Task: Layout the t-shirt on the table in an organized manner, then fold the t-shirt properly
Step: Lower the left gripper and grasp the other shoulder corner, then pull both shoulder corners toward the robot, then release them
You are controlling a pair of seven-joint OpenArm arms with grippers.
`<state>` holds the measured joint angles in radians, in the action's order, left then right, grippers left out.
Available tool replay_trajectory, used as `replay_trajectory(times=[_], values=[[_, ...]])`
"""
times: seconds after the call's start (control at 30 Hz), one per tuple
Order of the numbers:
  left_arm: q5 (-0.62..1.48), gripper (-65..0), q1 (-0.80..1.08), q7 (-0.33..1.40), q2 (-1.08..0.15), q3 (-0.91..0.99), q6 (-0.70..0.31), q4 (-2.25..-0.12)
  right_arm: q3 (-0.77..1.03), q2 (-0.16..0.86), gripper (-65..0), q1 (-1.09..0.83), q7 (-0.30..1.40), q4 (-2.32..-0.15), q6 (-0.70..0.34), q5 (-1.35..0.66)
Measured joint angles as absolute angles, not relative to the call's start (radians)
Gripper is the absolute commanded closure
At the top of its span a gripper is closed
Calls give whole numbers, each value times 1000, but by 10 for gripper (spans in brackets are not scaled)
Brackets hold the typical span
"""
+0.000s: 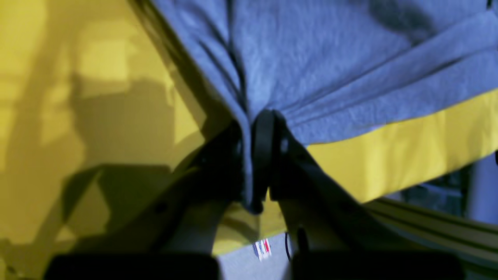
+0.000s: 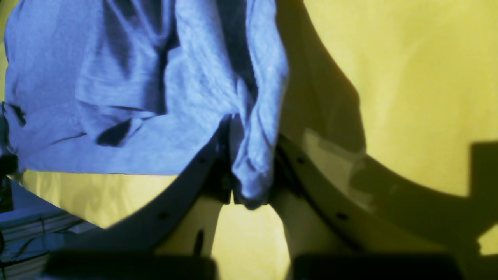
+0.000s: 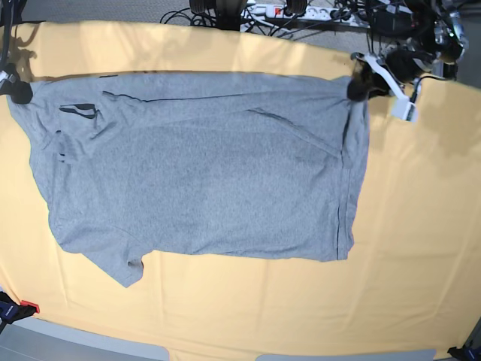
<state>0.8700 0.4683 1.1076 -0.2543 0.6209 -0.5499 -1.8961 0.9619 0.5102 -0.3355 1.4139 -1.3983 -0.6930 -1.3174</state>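
Now t-shirt (image 3: 203, 173) corners pinched, both grippers

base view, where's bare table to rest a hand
Free: the wide strip of pale yellow-orange cloth table below the heather-grey cotton t-shirt, and the patch right of it. Crowded: the far edge, where cables lie behind.

Lab bench — cables (image 3: 225, 15), power strip (image 3: 267, 10) behind.

Black left gripper (image 3: 359, 84) fingers — black pads, small dark screw holes
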Motion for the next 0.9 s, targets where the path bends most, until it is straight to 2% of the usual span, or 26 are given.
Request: replay_trajectory(times=[0.27, 0.37, 0.47, 0.6, 0.9], values=[[1003, 0, 468, 1177, -355, 626, -621, -1896, 962, 543, 0, -347, 1414, -1398, -693, -1327], [1061, 0, 468, 1228, -382, 627, -647, -1896, 959, 546, 0, -387, 1412, -1398, -693, -1423], [1148, 0, 476, 1284, -424, 627, -690, -1896, 959, 545, 0, -432, 1413, -1409, -693, -1435], [1224, 0, 476, 1312, -482, 627, -693, -1896, 959, 546, 0, -466, 1411, -1444, -693, -1441], [1243, 0, 503, 1318, -596, 627, -693, -1896, 958, 535, 0, -557, 1411, -1452, -693, -1449]])
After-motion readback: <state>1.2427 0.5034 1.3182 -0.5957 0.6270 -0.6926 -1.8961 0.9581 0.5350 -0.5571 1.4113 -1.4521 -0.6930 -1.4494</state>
